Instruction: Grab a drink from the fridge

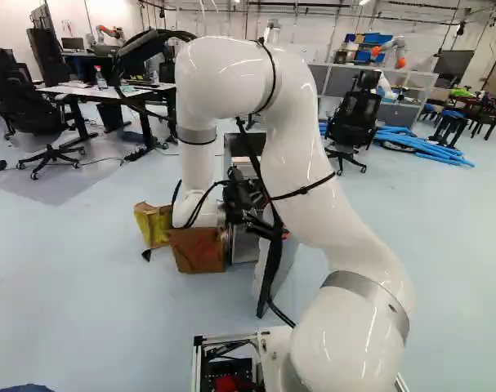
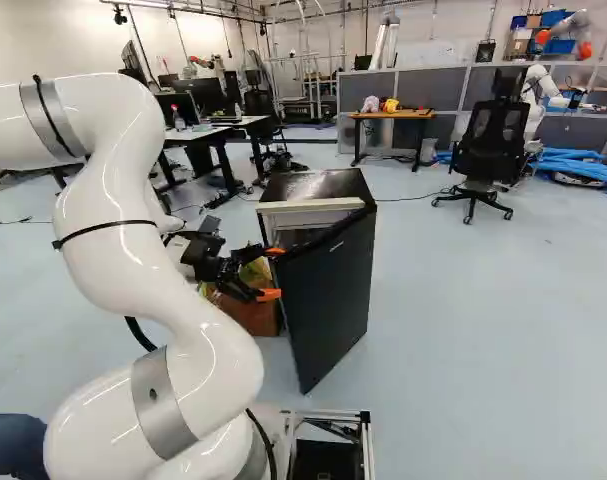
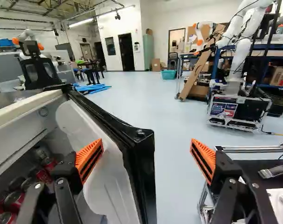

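The fridge (image 2: 313,184) stands ahead of the arm (image 2: 123,250), its black door (image 2: 328,290) ajar; the claw (image 2: 271,273) is at the door's free edge, its two fingers wide apart, one on the inner side, the other out past the outer face with a gap between; whether the inner one touches the door, I can't tell; the cans (image 3: 14,201), red and dark, lie inside the fridge, low down, out of the claw; a brown box (image 1: 198,251) sits beside the fridge, a yellow one (image 1: 152,224) next to it.
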### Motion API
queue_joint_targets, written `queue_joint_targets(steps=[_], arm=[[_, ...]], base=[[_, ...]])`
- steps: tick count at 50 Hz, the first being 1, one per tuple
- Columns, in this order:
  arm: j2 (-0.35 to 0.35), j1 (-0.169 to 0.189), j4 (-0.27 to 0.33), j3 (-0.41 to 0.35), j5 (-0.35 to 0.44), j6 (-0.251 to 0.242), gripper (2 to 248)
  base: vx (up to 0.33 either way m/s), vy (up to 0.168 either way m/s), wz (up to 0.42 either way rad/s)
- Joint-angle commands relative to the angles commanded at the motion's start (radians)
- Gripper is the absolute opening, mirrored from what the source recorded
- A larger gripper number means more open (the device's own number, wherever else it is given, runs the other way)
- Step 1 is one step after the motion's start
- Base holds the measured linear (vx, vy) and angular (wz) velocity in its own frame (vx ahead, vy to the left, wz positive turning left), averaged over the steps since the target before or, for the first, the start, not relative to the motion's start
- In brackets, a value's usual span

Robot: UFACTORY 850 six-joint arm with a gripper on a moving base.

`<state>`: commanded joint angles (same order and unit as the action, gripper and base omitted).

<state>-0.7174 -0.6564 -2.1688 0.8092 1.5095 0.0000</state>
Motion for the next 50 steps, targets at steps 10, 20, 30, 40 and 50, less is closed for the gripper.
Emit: queue_joint_targets(steps=[10, 20, 30, 40, 50], arm=[[0.000, 0.004, -0.027, 0.004, 0.003, 0.000, 247], [0.001, 0.030, -0.038, 0.022, 0.003, 0.000, 247], [0.001, 0.065, -0.053, 0.036, 0.003, 0.000, 247], [0.001, 0.100, -0.054, 0.043, 0.003, 0.000, 247], [0.000, 0.137, -0.056, 0.050, 0.003, 0.000, 247]], base=[[0.000, 0.000, 0.000], [0.000, 0.000, 0.000], [0.000, 0.000, 0.000], [0.000, 0.000, 0.000], [0.000, 0.000, 0.000]])
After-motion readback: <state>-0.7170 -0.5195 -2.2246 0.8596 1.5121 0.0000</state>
